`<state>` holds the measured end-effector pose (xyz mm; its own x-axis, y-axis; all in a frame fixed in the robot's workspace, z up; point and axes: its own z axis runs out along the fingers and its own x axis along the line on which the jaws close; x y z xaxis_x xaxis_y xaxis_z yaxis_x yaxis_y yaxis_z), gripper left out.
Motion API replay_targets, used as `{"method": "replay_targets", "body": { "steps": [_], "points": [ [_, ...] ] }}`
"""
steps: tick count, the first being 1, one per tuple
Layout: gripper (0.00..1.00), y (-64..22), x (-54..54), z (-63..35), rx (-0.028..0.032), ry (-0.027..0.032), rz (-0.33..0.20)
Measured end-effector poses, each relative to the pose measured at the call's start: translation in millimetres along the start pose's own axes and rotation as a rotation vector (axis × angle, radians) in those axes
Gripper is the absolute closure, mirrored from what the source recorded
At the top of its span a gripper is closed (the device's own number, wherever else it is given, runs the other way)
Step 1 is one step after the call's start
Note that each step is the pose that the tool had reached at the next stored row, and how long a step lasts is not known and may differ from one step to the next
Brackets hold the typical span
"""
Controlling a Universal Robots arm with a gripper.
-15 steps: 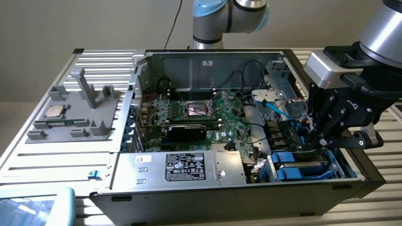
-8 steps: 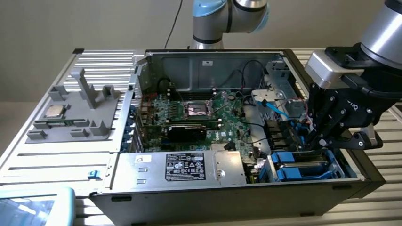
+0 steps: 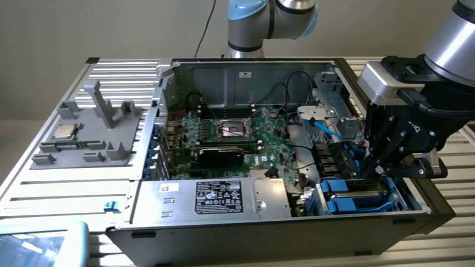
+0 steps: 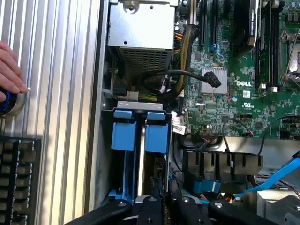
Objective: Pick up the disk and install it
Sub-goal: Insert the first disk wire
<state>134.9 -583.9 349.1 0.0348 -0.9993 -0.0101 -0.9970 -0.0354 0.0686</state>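
The disk (image 3: 355,201) stands on edge in the drive bay (image 3: 406,204) at the front corner of the open computer case, on the exterior view's right. Its bright blue frame shows. My gripper (image 3: 371,171) reaches down from above onto the disk's top edge. In the wrist view the black fingers (image 4: 151,206) are close together on the narrow edge of the blue-framed disk (image 4: 157,136), which sits in the bay (image 4: 140,104). A second blue frame (image 4: 124,133) sits right beside it.
A large silver box with a black label (image 3: 215,197) lies next to the bay. The motherboard (image 3: 237,133) fills the case's middle, and a blue cable (image 3: 326,130) runs above the bay. A grey tray (image 3: 89,158) with a processor chip (image 3: 65,132) lies outside. A hand (image 4: 11,70) rests by a keyboard (image 4: 18,178).
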Motion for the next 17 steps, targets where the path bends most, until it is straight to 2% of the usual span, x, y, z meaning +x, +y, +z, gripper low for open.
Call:
{"method": "replay_targets", "body": {
  "steps": [4, 10, 17],
  "points": [
    [0.84, 0.1, 4.7, 0.8, 0.0000, -0.0011, 0.001],
    [0.84, 0.4, 4.7, 2.9, 0.0005, -0.0019, 0.004],
    [0.84, 1.1, 1.7, 4.3, 0.0063, -0.0020, 0.006]
  ]
}}
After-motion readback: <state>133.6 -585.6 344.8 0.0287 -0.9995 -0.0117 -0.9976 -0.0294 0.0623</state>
